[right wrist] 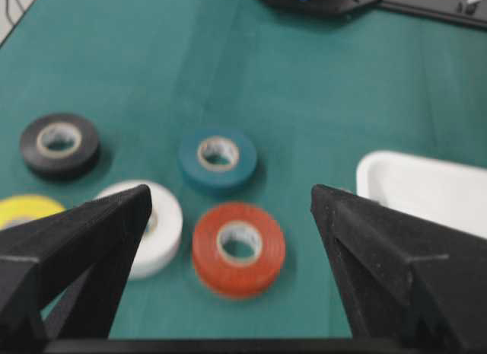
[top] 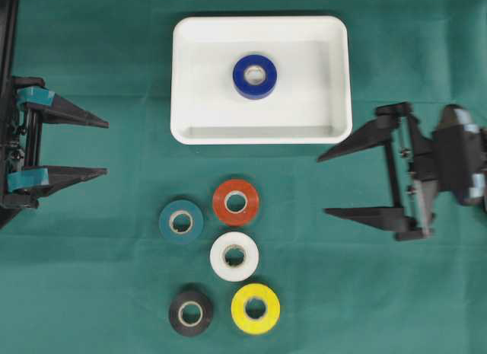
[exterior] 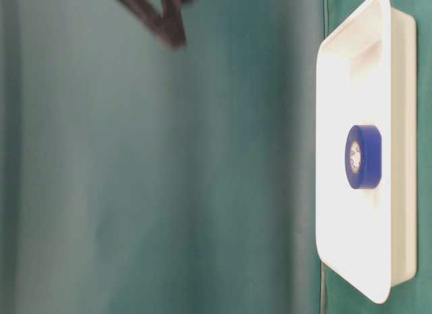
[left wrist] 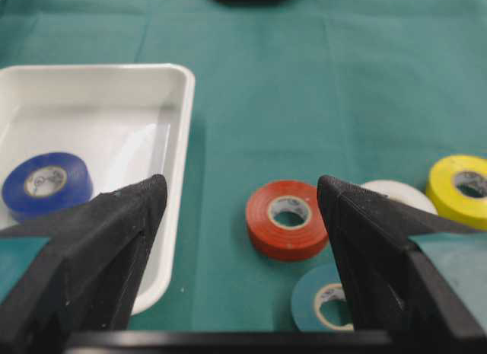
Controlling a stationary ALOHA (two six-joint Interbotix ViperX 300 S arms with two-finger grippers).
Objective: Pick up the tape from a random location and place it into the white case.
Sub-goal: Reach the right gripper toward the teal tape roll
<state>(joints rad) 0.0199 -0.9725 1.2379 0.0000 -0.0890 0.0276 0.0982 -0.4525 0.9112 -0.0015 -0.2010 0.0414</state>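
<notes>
While both tools (top: 106, 147) (top: 323, 184) gape released at the cloth's (top: 99, 293) edges, bare green separates them from the white case (top: 186, 80).

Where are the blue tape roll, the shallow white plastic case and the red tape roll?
Blue tape roll (top: 255, 76), overhead view, on its flat top face.
Shallow white plastic case (top: 261, 23), overhead view, on its far rim.
Red tape roll (top: 236, 202), overhead view, on its top face.

The right wrist view is blurred, its yellow roll (right wrist: 27, 209) cut by the left edge and partly hidden behind the jaws.
</notes>
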